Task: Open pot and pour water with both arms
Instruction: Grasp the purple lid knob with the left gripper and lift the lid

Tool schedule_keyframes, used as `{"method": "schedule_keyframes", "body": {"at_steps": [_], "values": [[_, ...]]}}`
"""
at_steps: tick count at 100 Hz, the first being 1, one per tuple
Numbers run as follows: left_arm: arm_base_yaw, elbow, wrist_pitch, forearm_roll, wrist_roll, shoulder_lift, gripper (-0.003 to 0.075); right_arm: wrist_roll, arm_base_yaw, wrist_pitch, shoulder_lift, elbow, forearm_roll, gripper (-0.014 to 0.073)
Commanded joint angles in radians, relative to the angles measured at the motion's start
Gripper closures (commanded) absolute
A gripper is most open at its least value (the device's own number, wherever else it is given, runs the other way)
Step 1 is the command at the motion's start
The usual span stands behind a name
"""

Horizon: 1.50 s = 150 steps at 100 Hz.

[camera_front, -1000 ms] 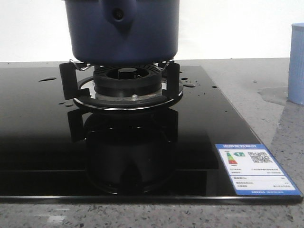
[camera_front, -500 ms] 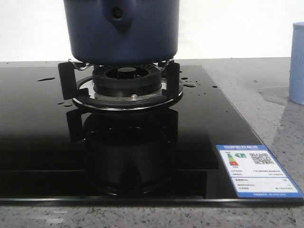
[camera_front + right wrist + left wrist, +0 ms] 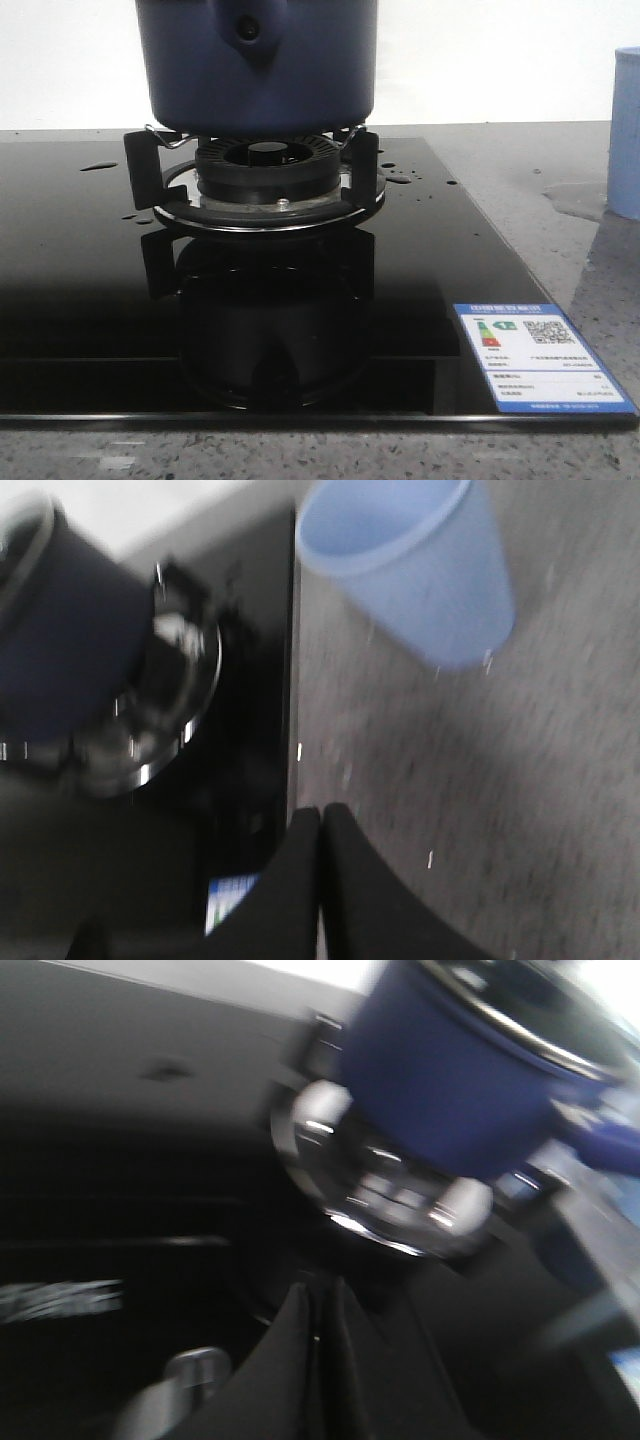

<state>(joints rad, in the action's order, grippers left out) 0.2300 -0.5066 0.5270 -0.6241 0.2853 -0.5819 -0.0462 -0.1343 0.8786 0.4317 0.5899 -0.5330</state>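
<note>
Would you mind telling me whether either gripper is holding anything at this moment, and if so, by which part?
Nothing is held. The left gripper and right gripper are both shut on nothing, clear of the pot, which sits on the burner.

The pot (image 3: 258, 65) sits on the burner stand (image 3: 255, 180), which stands on the hob (image 3: 90, 290) laid flat on the desk (image 3: 520, 170), with the left hand (image 3: 318, 1305) low over the hob on the near side of the pot. The cup (image 3: 410, 565) stands on the bare desk beyond the right hand (image 3: 320, 825), off the hob's edge, and the pot lies out to that hand's left. Water (image 3: 400, 180) dots the hob beside the burner stand on the cup's side, and a label (image 3: 540, 355) lies on the hob's near corner, close beside the right hand.
</note>
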Motion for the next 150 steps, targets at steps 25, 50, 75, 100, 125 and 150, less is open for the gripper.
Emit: {"method": "schedule_keyframes", "body": {"at_steps": [25, 50, 75, 100, 125, 150], "values": [[0.07, -0.198, 0.268, -0.689, 0.712, -0.205, 0.0737, 0.591, 0.007, 0.233, 0.188, 0.09, -0.501, 0.0668], [0.07, -0.25, 0.341, -0.828, 1.068, -0.316, 0.0737, 0.935, 0.007, 0.065, 0.186, 0.108, -0.564, 0.0668], [0.07, -0.334, 0.359, -0.853, 1.341, -0.428, 0.0426, 1.041, 0.007, -0.03, 0.186, 0.108, -0.564, 0.0547], [0.07, -0.418, 0.207, -0.884, 1.382, -0.531, 0.0207, 1.046, 0.007, -0.042, 0.186, 0.108, -0.564, -0.0014], [0.057, -0.527, 0.253, -1.085, 1.602, -0.687, 0.0207, 1.046, 0.007, -0.042, 0.186, 0.108, -0.564, -0.0062], [-0.024, -0.62, 0.407, -1.169, 1.626, -0.857, 0.0202, 1.046, 0.007, -0.042, 0.186, 0.108, -0.564, -0.0062]]}}
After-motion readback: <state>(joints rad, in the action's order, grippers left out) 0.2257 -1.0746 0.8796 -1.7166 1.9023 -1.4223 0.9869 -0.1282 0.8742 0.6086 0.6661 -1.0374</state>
